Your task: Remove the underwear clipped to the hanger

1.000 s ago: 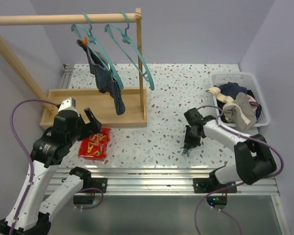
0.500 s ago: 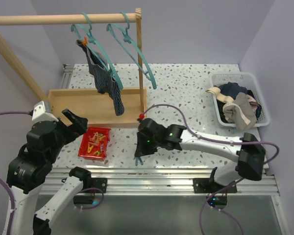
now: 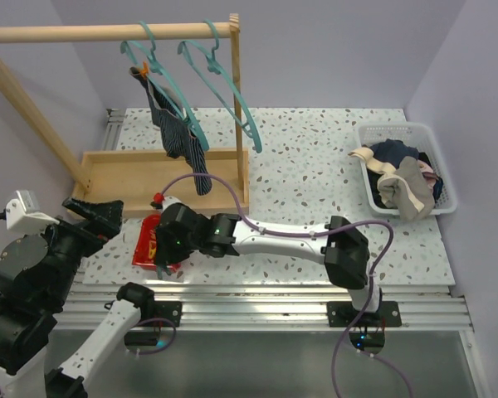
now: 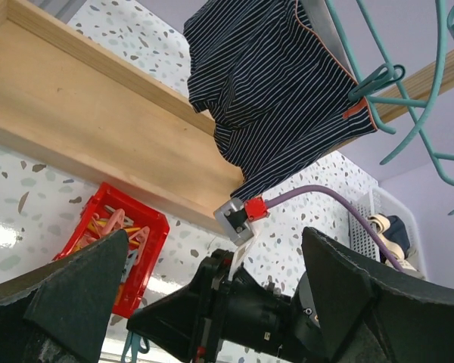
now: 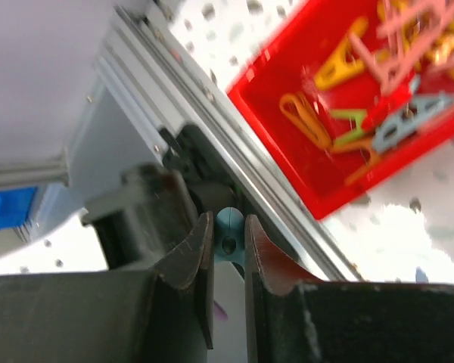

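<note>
The dark navy striped underwear [image 3: 183, 141] hangs clipped to the left teal hanger [image 3: 168, 87] on the wooden rail; the left wrist view shows it [image 4: 276, 91] with a teal clip [image 4: 378, 76] at its corner. The right teal hanger [image 3: 228, 91] is bare. A grey-beige cloth [image 3: 407, 189] lies in the white basket [image 3: 398, 131]. My right gripper [image 3: 161, 267] reaches far left over the red clip tray [image 3: 148, 245] and is shut on a teal clip [image 5: 228, 236]. My left gripper [image 3: 95, 215] is open and empty, held up left of the tray.
The wooden rack's base [image 3: 133, 176] lies behind the tray, its post [image 3: 236, 99] to the right. The tray [image 5: 318, 198] holds several coloured clips. My right arm [image 3: 282, 240] stretches across the near table. The aluminium front rail [image 3: 257, 290] runs below it.
My right arm has swung from the table's right side far to the left, over the red tray, with the teal clip in its fingers. My left arm has drawn back to the left.
</note>
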Robot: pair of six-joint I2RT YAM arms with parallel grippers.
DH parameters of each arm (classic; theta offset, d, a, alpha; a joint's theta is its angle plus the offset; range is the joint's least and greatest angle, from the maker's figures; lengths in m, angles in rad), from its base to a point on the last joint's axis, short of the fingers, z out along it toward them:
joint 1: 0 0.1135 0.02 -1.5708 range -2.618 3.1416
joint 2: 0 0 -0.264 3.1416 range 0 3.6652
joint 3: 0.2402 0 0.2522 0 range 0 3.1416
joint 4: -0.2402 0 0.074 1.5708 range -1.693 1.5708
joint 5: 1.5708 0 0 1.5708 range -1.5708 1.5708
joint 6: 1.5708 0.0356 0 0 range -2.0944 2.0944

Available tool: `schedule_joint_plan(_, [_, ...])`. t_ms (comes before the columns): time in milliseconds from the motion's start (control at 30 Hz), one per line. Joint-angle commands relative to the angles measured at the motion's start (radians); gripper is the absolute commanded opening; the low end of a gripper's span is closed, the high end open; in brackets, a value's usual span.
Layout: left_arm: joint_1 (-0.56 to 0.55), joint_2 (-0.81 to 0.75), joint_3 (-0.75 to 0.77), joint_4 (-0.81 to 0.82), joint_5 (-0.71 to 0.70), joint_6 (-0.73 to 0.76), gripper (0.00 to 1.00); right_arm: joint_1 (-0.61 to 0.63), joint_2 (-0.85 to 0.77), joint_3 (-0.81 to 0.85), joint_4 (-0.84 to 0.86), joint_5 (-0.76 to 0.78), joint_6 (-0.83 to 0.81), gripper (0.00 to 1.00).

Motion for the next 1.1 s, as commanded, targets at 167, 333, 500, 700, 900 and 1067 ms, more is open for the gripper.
schedule_joint_plan(167, [-0.033, -0.048, 0.038, -0.042, -0.065, -0.053, 1.0, -0.002, 0.148, 0.24, 0.039, 0.22, -0.068, 0.13])
schedule_joint_plan(333, [-0.08, -0.066, 0.038, -0.054, -0.103, -0.091, 1.0, -0.002, 0.173, 0.256, 0.088, 0.361, -0.151, 0.41])
schedule_joint_plan(500, [-0.152, -0.074, 0.081, -0.1, -0.183, -0.152, 1.0, -0.004, 0.107, 0.17, 0.108, 0.51, -0.229, 0.78])
schedule_joint_plan(700, [-0.194, -0.074, 0.075, -0.079, -0.189, -0.151, 1.0, 0.006, -0.031, 0.092, 0.109, 0.412, -0.281, 0.89])
schedule_joint_plan(900, [-0.195, -0.058, 0.055, -0.053, -0.168, -0.125, 1.0, 0.016, -0.182, 0.163, -0.136, 0.235, -0.344, 0.88])
schedule_joint_plan(1067, [-0.195, -0.054, 0.045, -0.028, -0.162, -0.116, 1.0, 0.045, -0.211, 0.327, -0.376, 0.364, -0.392, 0.9])
